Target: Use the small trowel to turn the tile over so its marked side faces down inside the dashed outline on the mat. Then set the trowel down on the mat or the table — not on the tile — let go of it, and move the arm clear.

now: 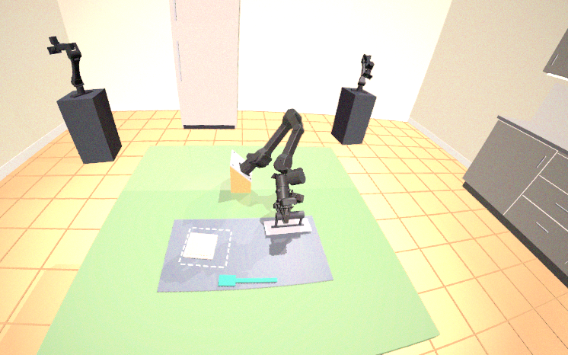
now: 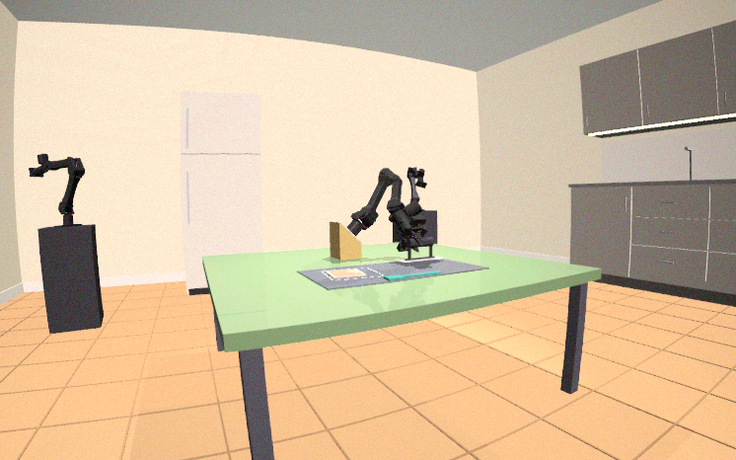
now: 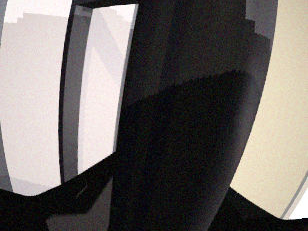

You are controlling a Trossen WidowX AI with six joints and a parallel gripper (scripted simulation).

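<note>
A pale square tile lies flat inside the dashed outline, toward its left side, on the grey mat. Its marking cannot be made out. My gripper is shut on the dark handle of the trowel, which has a flat white rectangular plate. The trowel is near the mat's back right corner, right of the tile, its plate about level and seemingly a little above the mat. The dark handle fills the middle of the wrist view and hides the fingertips.
A teal spatula-like tool lies near the mat's front edge. A wooden wedge block stands behind the mat at the arm's base, on the green table. Two other arms stand on dark pedestals beyond the table.
</note>
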